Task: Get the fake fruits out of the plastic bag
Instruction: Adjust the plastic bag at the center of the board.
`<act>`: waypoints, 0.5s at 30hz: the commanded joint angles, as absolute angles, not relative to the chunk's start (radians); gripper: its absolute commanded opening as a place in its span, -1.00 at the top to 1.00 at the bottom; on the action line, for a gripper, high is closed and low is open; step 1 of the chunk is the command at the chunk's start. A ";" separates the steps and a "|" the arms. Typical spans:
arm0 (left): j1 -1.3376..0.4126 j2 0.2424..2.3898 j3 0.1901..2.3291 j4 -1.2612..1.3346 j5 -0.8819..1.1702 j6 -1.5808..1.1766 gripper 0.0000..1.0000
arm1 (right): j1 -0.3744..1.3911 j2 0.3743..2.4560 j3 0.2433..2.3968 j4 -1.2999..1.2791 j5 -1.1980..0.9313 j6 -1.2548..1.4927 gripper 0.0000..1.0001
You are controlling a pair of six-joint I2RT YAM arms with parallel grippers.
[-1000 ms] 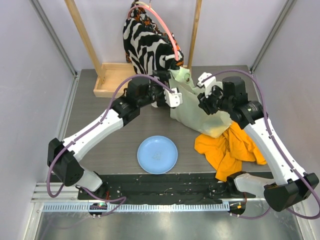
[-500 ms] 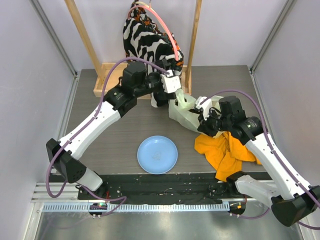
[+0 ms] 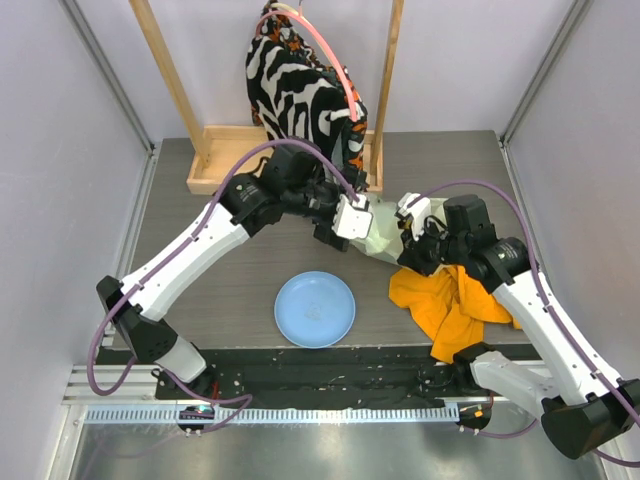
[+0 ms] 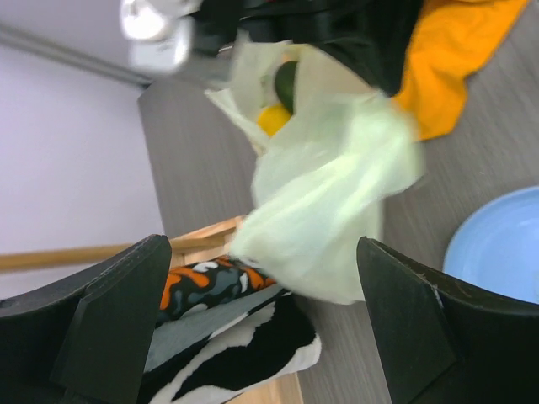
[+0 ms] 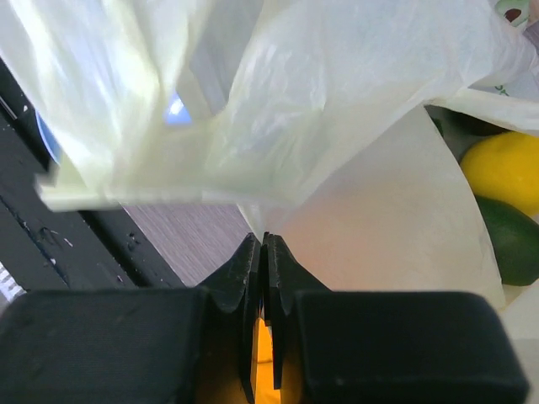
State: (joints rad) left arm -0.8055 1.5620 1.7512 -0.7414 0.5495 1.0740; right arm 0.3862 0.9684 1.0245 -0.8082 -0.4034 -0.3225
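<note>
From where I stand, the plastic bag lies crumpled on the counter just beyond the light blue plate, a little to the plate's right. The right gripper comes in from the plate's right side with its jaws pressed together on a thin fold of the bag's pale film. The left gripper hangs over the bag from the side beyond the plate, its fingers spread wide with nothing between them; the bag sits ahead of them, and I cannot tell whether it touches either one. Through the bag's mouth, on the side away from the plate, I can see some of the fake fruits inside: a yellow lemon with a dark green avocado right against it. An orange cloth is bunched on the counter to the right of the plate, its upper edge under the right arm. Well beyond the plate, a zebra-patterned garment hangs on a wooden frame.
</note>
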 commanded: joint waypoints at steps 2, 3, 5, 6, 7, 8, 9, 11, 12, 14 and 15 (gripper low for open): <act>-0.860 1.549 1.825 -0.969 0.606 1.250 -0.92 | 0.379 0.945 1.022 -0.769 -0.422 -0.298 0.78; -0.870 1.558 1.847 -1.042 0.598 1.271 -0.90 | 0.379 0.943 1.017 -0.765 -0.423 -0.290 0.78; -0.884 1.575 1.864 -1.080 0.595 1.287 -0.85 | 0.379 0.943 1.011 -0.752 -0.426 -0.282 0.78; -0.885 1.581 1.864 -1.068 0.591 1.272 -0.84 | 0.377 0.942 1.011 -0.752 -0.428 -0.281 0.78; -0.890 1.580 1.855 -1.039 0.577 1.252 -0.82 | 0.374 0.939 1.011 -0.750 -0.428 -0.281 0.78; -0.900 1.578 1.841 -0.964 0.534 1.220 -0.80 | 0.374 0.937 1.011 -0.750 -0.426 -0.279 0.78; -0.902 1.572 1.809 -0.925 0.520 1.210 -0.79 | 0.376 0.936 1.009 -0.753 -0.428 -0.281 0.78; -0.904 1.575 1.796 -0.832 0.500 1.172 -0.77 | 0.376 0.933 1.008 -0.756 -0.430 -0.285 0.78; -0.904 1.600 1.804 -0.828 0.486 1.167 -0.77 | 0.376 0.931 1.008 -0.756 -0.431 -0.284 0.78; -0.904 1.637 1.867 -0.860 0.471 1.154 -0.74 | 0.376 0.930 1.008 -0.758 -0.436 -0.281 0.78; -0.904 1.655 1.887 -0.873 0.457 1.137 -0.70 | 0.374 0.930 1.008 -0.756 -0.434 -0.278 0.78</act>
